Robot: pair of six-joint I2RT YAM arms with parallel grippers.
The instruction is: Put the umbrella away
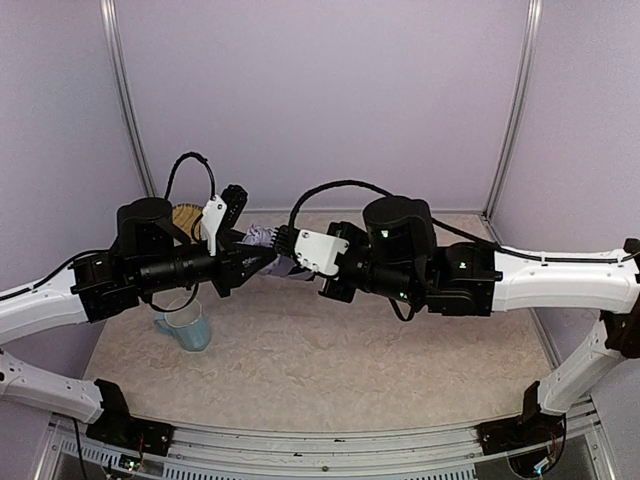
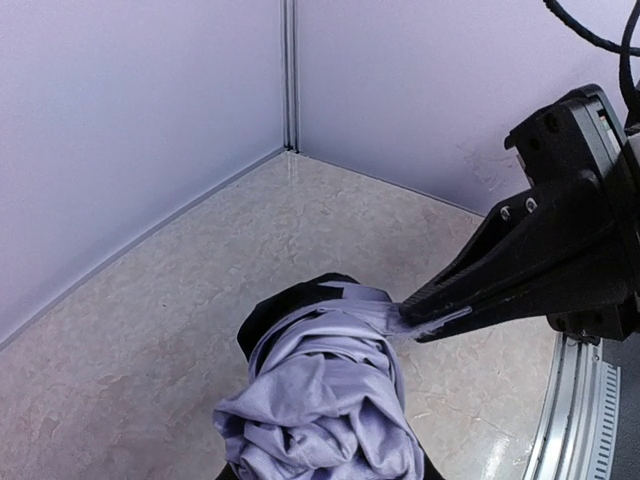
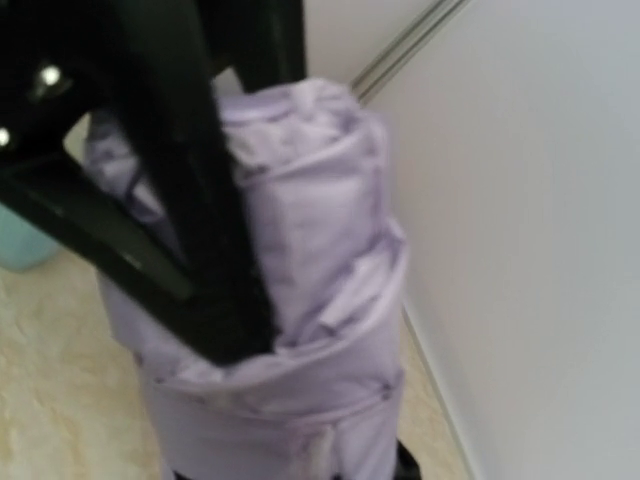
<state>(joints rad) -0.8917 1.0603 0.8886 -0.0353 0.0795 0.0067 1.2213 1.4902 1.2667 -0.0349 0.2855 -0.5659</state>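
Right gripper (image 2: 420, 318) first: fingers pressed tight together, and what's caught between the tips is a thin lavender strap (image 2: 372, 308), looks like the closure tab, coming off the compact umbrella of pale lavender crinkly fabric (image 2: 330, 410). Just the strap, not the body of it.

The umbrella is up in the air between the two arms, well above the table. It's folded and bunched into a fat roll, with a bit of black lining poking out at the end nearest the strap. The left gripper (image 1: 252, 262) comes in from the other side. Its fingers are mostly hidden under the cloth in its own wrist view, but the bundle sits right in them, so I read it as closed partway round the roll and carrying it.

Handling-wise, my guess: it's a light thing, soft and squashy outside, stiff only down the middle where the shaft runs. That crinkly fabric looks slick, so a pinch on loose folds would probably slide or just drag cloth. The best hold is round the roll's middle, squeezing down to the core. The strap is thin and floppy, fine for pulling round the roll, useless for bearing weight. Can't see the handle anywhere.

Further out there's the beige marbled table (image 1: 350, 370), a pale blue mug (image 1: 188, 326) below the left arm, and a round tan woven-looking thing (image 1: 186, 217) behind it, half hidden.
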